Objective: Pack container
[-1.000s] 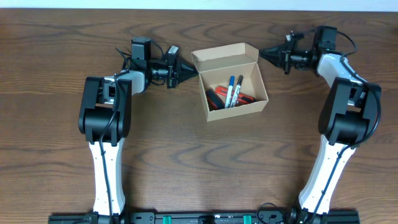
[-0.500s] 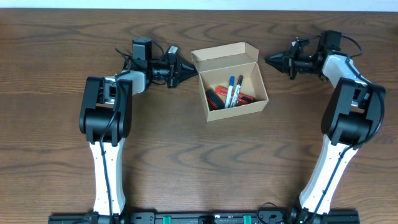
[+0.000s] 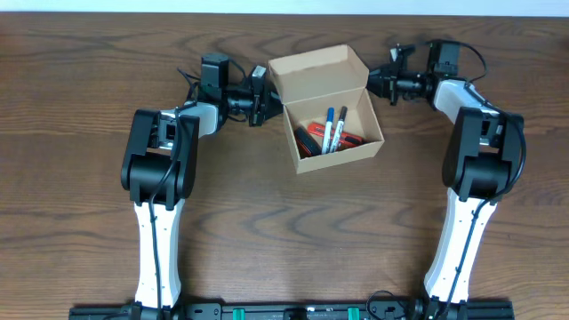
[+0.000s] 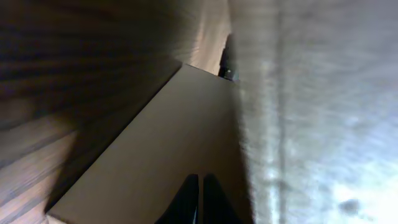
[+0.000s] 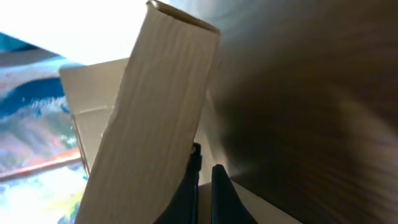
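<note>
Both arms have closed in on the container (image 3: pixel 318 73), mid-table (image 3: pixel 89 222), its flap lid now raised. The left gripper (image 3: pixel 266 96) and right gripper (image 3: pixel 372 82), both clenched, press against the lid's ends.

Plain tan container (image 3: pixel 331 104) on dark brown wood-grain table (image 3: pixel 267 222).

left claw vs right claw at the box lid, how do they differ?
Left claw is at the left end of the container's raised lid; right claw is at its right end. By its wrist camera, left claw faces a broad flat cardboard face; right claw faces a cardboard flap nearly edge-on, tilted. Shared: both shut, empty, tips close to the cardboard; contact unclear.
</note>
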You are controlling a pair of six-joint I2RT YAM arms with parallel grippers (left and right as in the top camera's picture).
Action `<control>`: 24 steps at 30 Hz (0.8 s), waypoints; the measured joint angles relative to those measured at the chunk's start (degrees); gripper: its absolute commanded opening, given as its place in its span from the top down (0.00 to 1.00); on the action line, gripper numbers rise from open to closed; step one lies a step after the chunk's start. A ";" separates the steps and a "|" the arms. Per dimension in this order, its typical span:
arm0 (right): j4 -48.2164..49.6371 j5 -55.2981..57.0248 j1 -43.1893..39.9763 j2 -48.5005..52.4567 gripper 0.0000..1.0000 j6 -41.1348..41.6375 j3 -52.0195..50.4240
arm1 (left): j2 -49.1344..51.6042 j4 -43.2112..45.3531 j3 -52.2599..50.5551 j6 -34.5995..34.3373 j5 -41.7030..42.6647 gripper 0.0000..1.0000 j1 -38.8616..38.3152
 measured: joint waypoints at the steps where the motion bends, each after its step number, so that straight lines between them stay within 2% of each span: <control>1: 0.87 -0.50 0.00 0.00 0.99 0.46 0.00 | 0.00 0.37 0.20 0.00 0.33 0.94 0.02; 10: 9.03 -6.47 -0.07 0.00 0.99 2.69 0.00 | 0.02 2.78 2.32 0.00 3.13 0.94 0.04; 24: 9.20 -10.38 -0.07 0.00 0.99 4.02 0.00 | 0.13 4.68 8.63 -0.02 8.81 0.94 0.02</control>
